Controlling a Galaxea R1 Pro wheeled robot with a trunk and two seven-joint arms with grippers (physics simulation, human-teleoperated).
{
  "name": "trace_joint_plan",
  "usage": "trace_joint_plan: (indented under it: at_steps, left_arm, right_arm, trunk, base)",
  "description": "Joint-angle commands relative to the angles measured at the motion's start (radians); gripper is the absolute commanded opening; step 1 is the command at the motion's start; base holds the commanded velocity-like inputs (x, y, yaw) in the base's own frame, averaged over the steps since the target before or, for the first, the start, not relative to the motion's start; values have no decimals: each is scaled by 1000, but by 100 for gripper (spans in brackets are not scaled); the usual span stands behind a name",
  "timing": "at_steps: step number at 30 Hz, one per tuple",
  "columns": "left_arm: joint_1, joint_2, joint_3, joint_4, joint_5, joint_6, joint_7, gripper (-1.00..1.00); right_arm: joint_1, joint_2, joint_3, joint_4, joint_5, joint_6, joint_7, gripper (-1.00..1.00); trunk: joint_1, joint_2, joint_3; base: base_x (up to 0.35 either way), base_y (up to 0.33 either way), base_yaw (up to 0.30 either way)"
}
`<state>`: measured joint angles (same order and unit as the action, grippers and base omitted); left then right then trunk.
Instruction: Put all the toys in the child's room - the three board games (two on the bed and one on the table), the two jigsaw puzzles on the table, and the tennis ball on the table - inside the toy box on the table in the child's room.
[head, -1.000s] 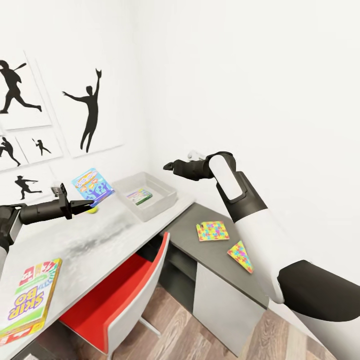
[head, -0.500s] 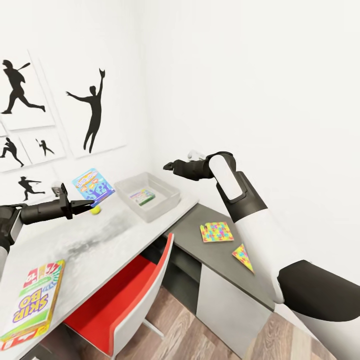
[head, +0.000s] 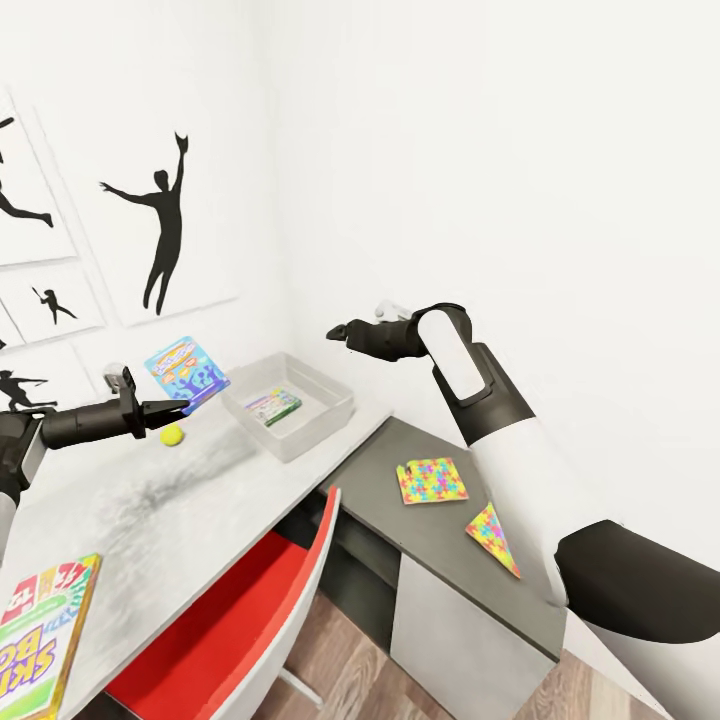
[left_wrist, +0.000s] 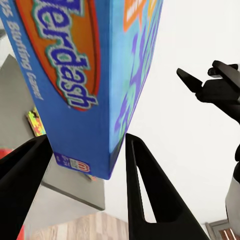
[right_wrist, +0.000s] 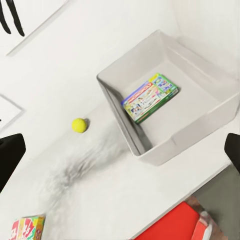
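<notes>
Left claw (head: 172, 408) clenched on blue game box (head: 186, 374) by its bottom edge, held upright over table (head: 150, 500), short of grey bin (head: 288, 405); thin-edge grip risks box pivoting or slipping out before reaching bin.

Bright blue board game (head: 186, 373) (orange print); yellow-green tennis ball (head: 172, 434).

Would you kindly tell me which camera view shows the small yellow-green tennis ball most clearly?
The right wrist view: the small yellow-green tennis ball lies unobstructed on the pale grey table, beside the light grey toy box. The head view shows it smaller, just below the left gripper.
</notes>
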<state>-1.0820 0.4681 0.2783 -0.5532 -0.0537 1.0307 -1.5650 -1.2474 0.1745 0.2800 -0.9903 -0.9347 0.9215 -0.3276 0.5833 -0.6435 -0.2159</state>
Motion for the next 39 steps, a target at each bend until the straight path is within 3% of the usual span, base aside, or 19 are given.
trace_joint_plan:
  at_steps: [1,19,39]
  left_arm:
    - [-1,0,2,-1,-5,8,-6,-100]
    - [-1,-2,2,-1,-5,8,-6,-100]
    - [-1,-11,2,-1,-5,8,-6,-100]
  right_arm:
    - [-1,0,1,-1,-10,1,-11,100]
    - [0,0,1,-1,-10,1,-10,100]
    - [0,0,1,0,-10,2,-10,100]
  trunk:
    - [1,-1,-2]
    - [1,-1,-2]
    - [1,-1,-2]
  base:
    - [300,0,-6]
    - [167,5,-1]
    - [44,1,0]
